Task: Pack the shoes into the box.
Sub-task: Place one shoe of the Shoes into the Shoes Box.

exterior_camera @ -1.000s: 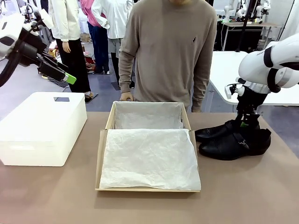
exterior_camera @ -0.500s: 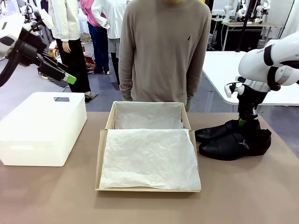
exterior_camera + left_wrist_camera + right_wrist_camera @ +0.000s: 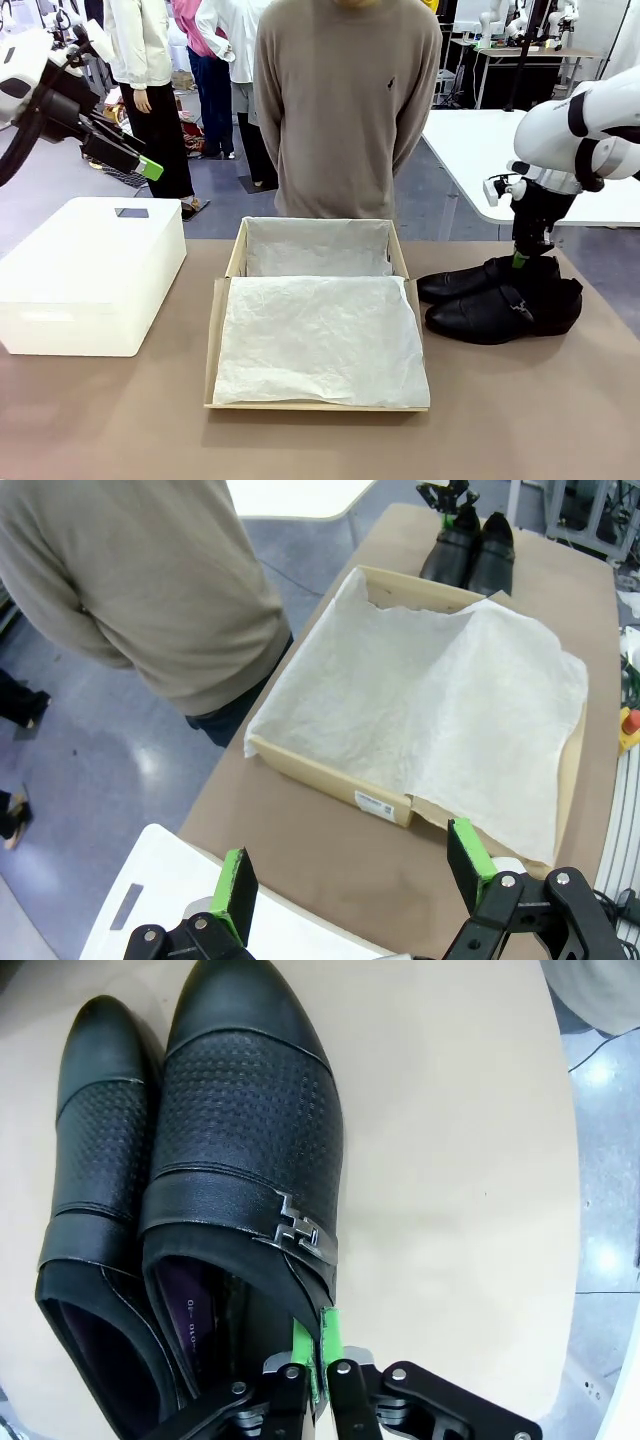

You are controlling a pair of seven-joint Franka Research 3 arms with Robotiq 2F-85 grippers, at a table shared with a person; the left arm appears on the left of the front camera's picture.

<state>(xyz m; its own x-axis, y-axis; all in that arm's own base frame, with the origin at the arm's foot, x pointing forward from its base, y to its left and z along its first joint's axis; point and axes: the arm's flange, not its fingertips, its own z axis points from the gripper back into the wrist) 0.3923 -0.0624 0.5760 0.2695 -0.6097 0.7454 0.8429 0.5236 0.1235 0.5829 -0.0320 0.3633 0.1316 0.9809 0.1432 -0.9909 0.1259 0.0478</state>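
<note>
Writing is scarce from where I sit: a small white label point(image 3: 380, 802) on the outer wall of the box point(image 3: 330, 780) is too small to read, and the printed digits on the purple lining inside one shoe are too unclear to make out. The box sits mid-worktop point(image 3: 500, 420), open and lined with white tissue paper point(image 3: 320, 335). A white plastic box point(image 3: 90, 275) stands closed to its left. The shoes point(image 3: 500, 300) lie side by side on the worktop just right of the cardboard box. My right gripper point(image 3: 320, 1360) has its fingers pinched tight on the collar edge of one shoe, beside the buckle point(image 3: 300, 1230). My left gripper point(image 3: 353, 870) hangs high with fingers wide, holding nothing.
</note>
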